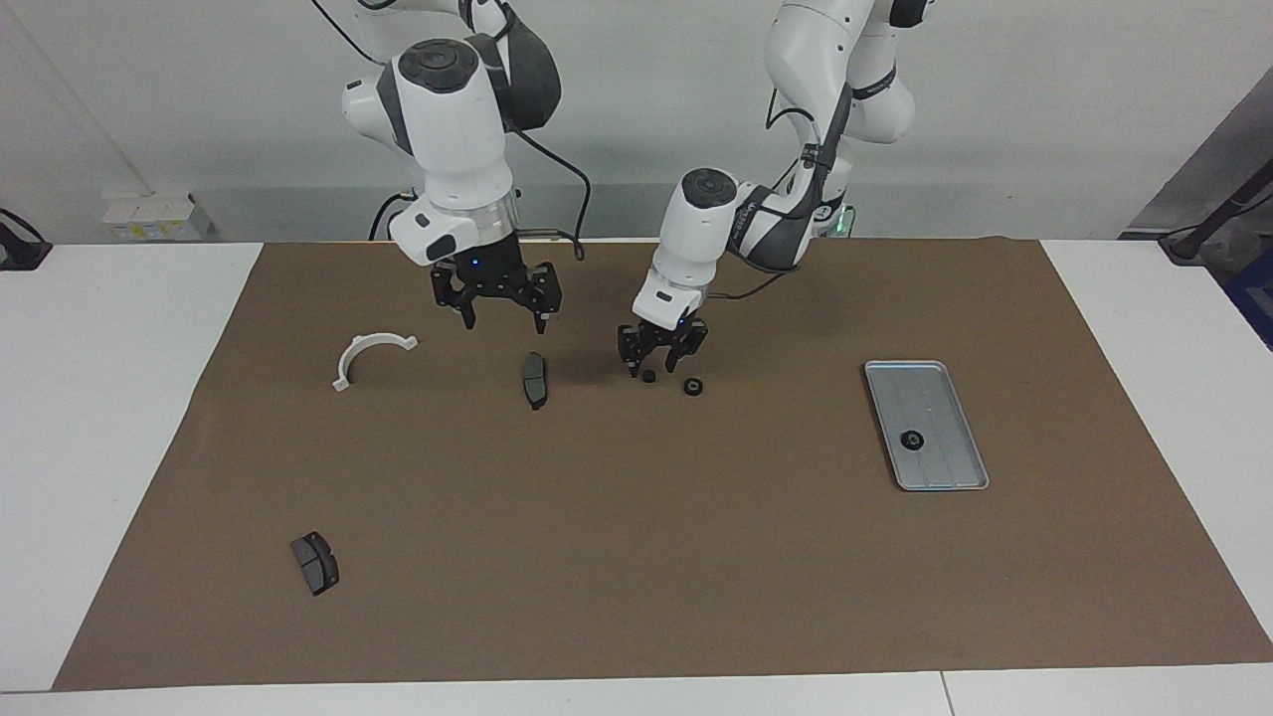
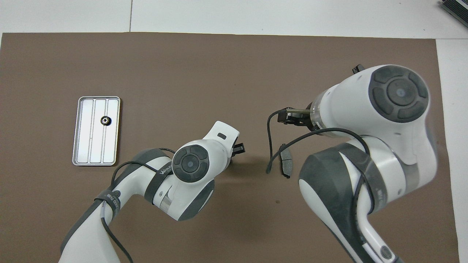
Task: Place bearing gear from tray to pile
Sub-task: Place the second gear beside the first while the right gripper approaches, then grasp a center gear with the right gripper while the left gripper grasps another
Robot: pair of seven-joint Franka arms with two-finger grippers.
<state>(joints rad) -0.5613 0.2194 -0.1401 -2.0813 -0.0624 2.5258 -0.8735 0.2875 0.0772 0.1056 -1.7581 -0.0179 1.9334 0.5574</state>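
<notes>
The silver ribbed tray [image 1: 947, 455] lies toward the left arm's end of the table, with one small black bearing gear [image 1: 909, 441] in it. The tray [image 2: 89, 140] and that gear [image 2: 105, 120] also show in the overhead view. My left gripper [image 1: 656, 366] is open and low over the mat, its fingertips just above a second gear [image 1: 648, 377]. A third gear [image 1: 693, 387] lies on the mat beside it. A white half-ring bracket [image 1: 370, 356] and a dark brake pad [image 1: 535, 379] lie apart. My right gripper [image 1: 504, 320] hangs open and empty above the mat between them.
Another dark brake pad [image 1: 314, 563] lies far from the robots at the right arm's end of the brown mat [image 1: 636, 557]. In the overhead view the arms hide the loose gears and the bracket; only the nearer brake pad [image 2: 286, 164] and the tip of the far one show there.
</notes>
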